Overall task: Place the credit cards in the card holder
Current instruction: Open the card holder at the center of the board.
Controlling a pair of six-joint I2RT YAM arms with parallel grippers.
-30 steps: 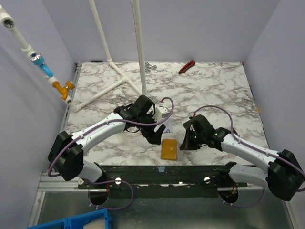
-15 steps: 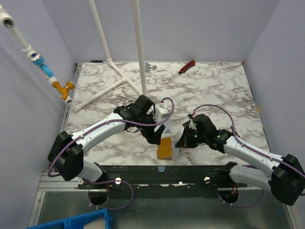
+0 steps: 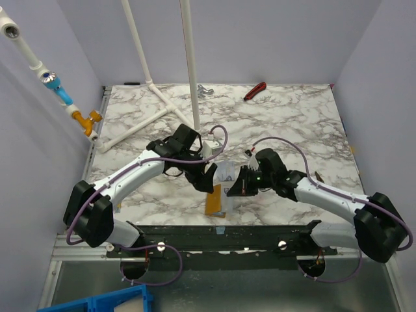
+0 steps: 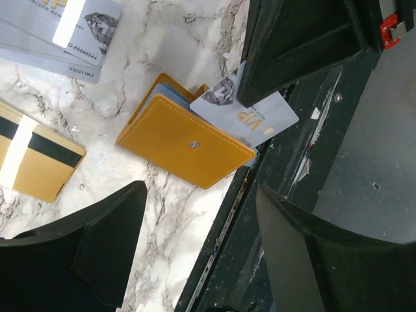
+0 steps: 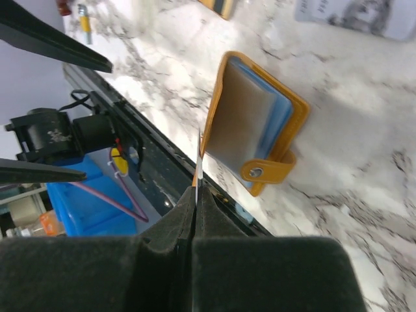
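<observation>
Beside the table's near edge point(image 3: 162, 218), the card holder point(image 4: 185, 146) rests fully on the table. Right gripper point(image 5: 197, 188) pinches a grey card point(image 4: 260, 120) at it; left gripper point(image 4: 195, 260) gapes empty. Both wrist views show gold card point(image 4: 36, 159) left of the holder.

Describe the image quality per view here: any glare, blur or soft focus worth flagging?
Top view: even, soft light, sharp throughout, only faint shadows under the arms on the table. Left wrist view: the wallet is crisp, glare streaks cross the cards at the upper left and the gold card, and its own fingers are dark and soft. Right wrist view: the pads are blurred, the held card a thin edge-on line.
</observation>
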